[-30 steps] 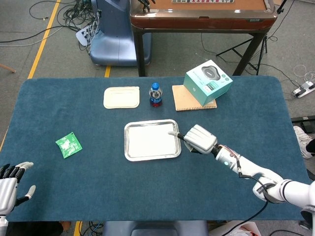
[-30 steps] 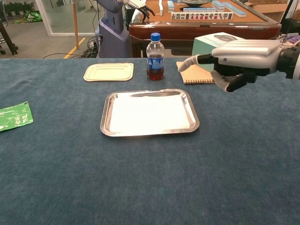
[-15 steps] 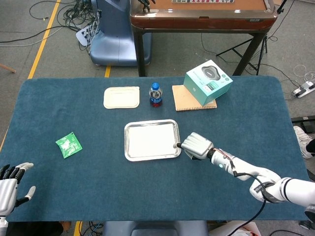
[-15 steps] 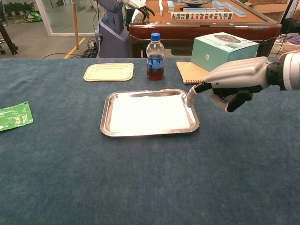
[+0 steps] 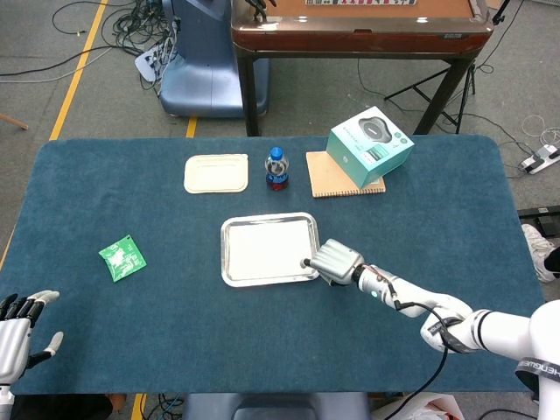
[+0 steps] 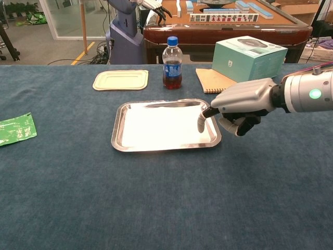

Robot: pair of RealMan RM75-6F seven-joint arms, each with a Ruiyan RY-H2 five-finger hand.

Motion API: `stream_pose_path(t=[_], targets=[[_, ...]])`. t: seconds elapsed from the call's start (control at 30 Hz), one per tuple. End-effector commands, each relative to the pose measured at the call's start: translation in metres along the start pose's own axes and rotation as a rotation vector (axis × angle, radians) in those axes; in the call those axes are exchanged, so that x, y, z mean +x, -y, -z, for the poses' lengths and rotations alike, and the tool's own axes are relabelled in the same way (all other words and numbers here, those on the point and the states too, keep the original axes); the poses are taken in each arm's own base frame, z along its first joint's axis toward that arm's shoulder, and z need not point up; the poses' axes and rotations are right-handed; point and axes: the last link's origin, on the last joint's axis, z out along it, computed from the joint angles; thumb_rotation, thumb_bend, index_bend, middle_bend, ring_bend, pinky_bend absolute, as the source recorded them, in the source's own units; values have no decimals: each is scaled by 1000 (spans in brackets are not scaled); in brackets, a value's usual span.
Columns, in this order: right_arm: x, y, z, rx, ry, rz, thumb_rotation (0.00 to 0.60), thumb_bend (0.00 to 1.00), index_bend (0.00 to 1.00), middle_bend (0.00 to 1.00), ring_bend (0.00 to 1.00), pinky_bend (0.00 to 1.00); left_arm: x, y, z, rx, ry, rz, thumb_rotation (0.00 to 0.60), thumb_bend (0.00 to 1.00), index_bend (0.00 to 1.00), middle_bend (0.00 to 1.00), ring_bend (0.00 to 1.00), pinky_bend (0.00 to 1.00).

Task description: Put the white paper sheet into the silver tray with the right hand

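The white paper sheet (image 5: 265,247) (image 6: 161,126) lies flat inside the silver tray (image 5: 226,254) (image 6: 115,136) at the middle of the blue table. My right hand (image 5: 336,262) (image 6: 242,101) hovers at the tray's near right corner. One finger is stretched out and angled down, and its fingertip (image 6: 201,125) is at the paper's right edge. The other fingers are curled in and hold nothing. My left hand (image 5: 17,328) hovers at the table's near left edge with fingers spread and nothing in it. The chest view does not show it.
Behind the tray stand a small bottle of dark drink (image 5: 276,168) (image 6: 172,63), a cream lid (image 5: 216,172) (image 6: 120,79) and a brown notebook (image 5: 328,175) (image 6: 216,80) with a teal box (image 5: 369,146) (image 6: 250,56) on it. A green packet (image 5: 122,257) (image 6: 15,128) lies far left.
My right hand has moved left and closer to the tray's near right corner, and its outstretched finger has come down over the paper's edge. The paper and the left hand have not moved.
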Motion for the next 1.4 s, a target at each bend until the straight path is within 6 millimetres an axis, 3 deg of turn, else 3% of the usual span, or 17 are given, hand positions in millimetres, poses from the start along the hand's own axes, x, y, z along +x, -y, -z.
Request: stream_pose_path(t=[0.03, 0.57, 0.8, 1.07, 1.17, 1.33, 1.4], targets=[[-3, 1, -4, -1, 9, 3, 600, 1000, 278, 1000, 1000, 1000, 0, 0, 0, 0, 1, 0, 600, 261, 244, 224, 199, 90], [-13, 4, -21, -1, 20, 19, 600, 1000, 278, 1000, 1000, 1000, -1, 3, 1, 7, 0, 2, 600, 261, 244, 224, 200, 90], [-7, 2, -18, -3, -5, 22, 600, 1000, 278, 1000, 1000, 1000, 0, 5, 2, 12, -4, 4, 600, 261, 244, 224, 199, 90], [24, -23, 30, -89, -206, -66, 586, 1000, 278, 992, 1000, 1000, 4, 8, -1, 20, -22, 4, 600, 261, 244, 224, 199, 90], [29, -35, 56, -172, -292, -118, 569, 1000, 269, 911, 988, 1000, 6, 9, -5, 25, -39, 6, 600, 261, 244, 224, 199, 90], [17, -52, 95, -339, -382, -149, 568, 998, 239, 703, 792, 931, 9, 12, -14, 29, -52, 5, 600, 261, 244, 224, 199, 90], [11, -56, 107, -398, -416, -170, 567, 882, 234, 589, 664, 844, 11, 12, -18, 26, -59, 7, 600, 261, 244, 224, 199, 90]])
